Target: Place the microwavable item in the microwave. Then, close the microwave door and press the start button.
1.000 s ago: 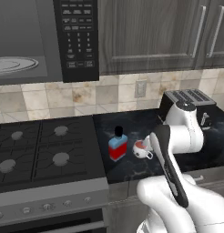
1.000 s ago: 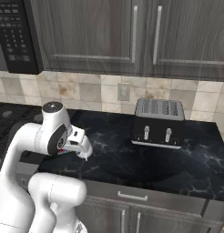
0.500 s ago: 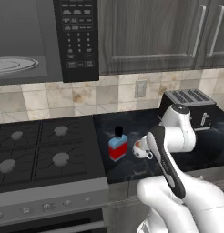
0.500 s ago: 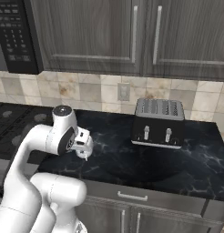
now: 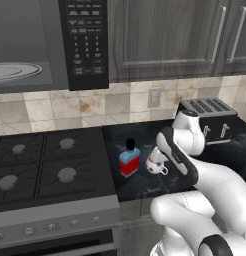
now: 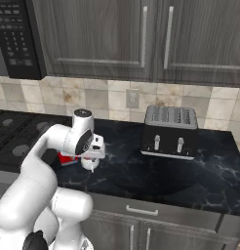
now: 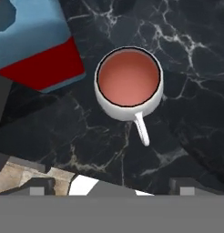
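A small white ceramic mug [image 7: 129, 84] with a reddish-brown inside is seen standing upright on the black marbled tabletop [image 7: 186, 59], just beside a red and blue bottle [image 5: 129, 159] with a black cap, which is set between the mug and the gas stove [image 5: 45, 165]. The mug is judged to be rigid, light and glazed, so likely slippery and breakable if dropped; its thin handle [image 7: 142, 129] is turned toward the bottom of the hand view, and the rim wall opposite the bottle, or the handle itself, is judged the safest place to be gripped. The end effector [image 6: 90, 164] is held above and to the handle side of the mug, tilted down toward it, with its jaws spread wide and nothing held between them. The white arm is bent sharply at the elbow, folded low over the tabletop edge. The microwave [image 5: 45, 42] is mounted above the stove, its cavity seen open, well apart from the mug.
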Robot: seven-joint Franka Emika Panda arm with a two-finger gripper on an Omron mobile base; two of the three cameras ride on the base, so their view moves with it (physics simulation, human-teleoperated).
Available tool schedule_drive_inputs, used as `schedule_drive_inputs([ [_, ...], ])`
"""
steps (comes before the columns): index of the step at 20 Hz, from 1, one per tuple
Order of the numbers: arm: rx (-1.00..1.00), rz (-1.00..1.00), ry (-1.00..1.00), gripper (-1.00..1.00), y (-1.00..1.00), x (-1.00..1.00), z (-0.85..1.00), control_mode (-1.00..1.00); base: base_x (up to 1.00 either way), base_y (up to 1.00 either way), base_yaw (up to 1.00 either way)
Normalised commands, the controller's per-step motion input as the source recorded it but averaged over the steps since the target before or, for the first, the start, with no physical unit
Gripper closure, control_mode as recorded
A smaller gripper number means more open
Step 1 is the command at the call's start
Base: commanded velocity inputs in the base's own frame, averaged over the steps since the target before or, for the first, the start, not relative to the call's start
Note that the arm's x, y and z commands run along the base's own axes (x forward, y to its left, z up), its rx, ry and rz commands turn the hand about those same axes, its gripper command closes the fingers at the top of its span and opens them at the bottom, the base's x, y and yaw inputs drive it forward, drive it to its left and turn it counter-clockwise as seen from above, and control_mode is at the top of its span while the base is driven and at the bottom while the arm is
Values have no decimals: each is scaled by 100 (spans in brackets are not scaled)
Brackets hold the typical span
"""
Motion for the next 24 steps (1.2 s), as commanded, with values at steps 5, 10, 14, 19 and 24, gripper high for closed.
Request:
schedule_drive_inputs([
  [5,0,10,9,-100,0,0,-47,-100,0,0,0],
  [10,0,7,5,-100,0,0,-47,-100,0,0,0],
  [14,0,1,0,-100,-10,8,-35,-100,0,0,0],
  [19,0,0,0,-100,-19,27,-23,-100,0,0,0],
  [24,0,0,0,-100,-10,35,-17,-100,0,0,0],
])
